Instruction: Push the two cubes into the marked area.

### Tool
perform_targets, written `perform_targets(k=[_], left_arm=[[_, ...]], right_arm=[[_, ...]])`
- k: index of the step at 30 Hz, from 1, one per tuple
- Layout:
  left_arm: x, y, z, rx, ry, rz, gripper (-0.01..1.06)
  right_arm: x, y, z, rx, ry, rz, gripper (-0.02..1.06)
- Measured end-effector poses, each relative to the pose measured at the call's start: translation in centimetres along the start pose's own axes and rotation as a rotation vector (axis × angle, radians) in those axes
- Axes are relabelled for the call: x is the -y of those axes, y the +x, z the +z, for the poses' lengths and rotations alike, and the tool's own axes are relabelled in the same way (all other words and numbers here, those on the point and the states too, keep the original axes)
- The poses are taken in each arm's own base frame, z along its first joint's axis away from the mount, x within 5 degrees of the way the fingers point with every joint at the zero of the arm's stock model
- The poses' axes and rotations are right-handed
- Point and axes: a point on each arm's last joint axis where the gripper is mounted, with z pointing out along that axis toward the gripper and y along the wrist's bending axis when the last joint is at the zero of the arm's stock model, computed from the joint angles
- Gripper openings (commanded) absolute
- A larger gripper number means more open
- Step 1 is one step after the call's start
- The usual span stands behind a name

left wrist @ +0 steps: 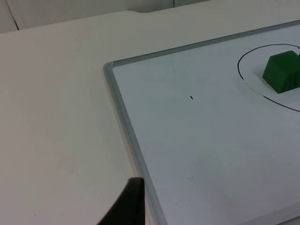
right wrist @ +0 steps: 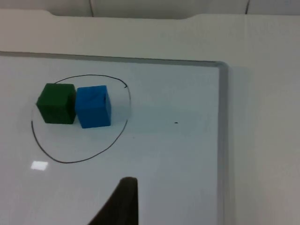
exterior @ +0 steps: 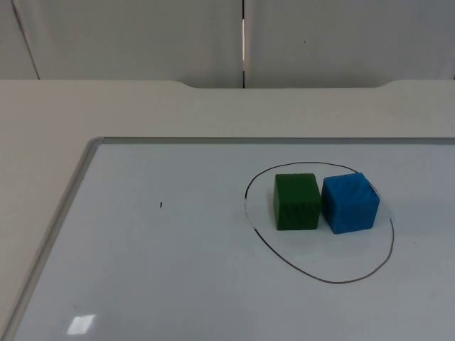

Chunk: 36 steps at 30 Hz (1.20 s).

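A green cube (exterior: 296, 202) and a blue cube (exterior: 350, 203) sit side by side, touching, on a whiteboard (exterior: 142, 284) that lies flat on the white table (exterior: 106, 106). Both stand inside a hand-drawn black outline (exterior: 320, 277), a rough oval on the board; the green one is on the left in the top view, the blue one on the right, close to the far right stretch of the line. The blue cube's far right corner seems to reach that line, though the top view does not settle whether it touches or crosses it.

The left gripper (left wrist: 126, 206) is seen as one black fingertip above the table, just beside the board's metal frame (left wrist: 126, 126). The cubes lie well apart from it, across the board's open surface. How far its fingers are parted cannot be told, and nothing is seen in its hold.

The right gripper (right wrist: 119, 204) likewise shows a single black fingertip, over the board's bare surface. The two cubes sit ahead of it, beyond the near arc of the outline. Its opening cannot be told either.

A small black mark (exterior: 161, 205) dots the board left of the outline.
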Motion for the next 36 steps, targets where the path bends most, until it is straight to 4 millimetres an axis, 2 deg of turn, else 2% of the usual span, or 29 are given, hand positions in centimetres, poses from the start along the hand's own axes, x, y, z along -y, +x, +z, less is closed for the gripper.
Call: perform_targets(k=[28, 36], left_arm=[[0.0, 0.0, 0.0, 0.0, -0.003, -0.001, 1.05], [0.05, -0.03, 0.06, 0.002, -0.102, -0.056, 1.05]], right_arm=[[-0.01, 0.0, 0.01, 0.001, 0.019, 0.017, 1.05], [-0.01, 0.0, 0.01, 0.001, 0.019, 0.017, 1.05]])
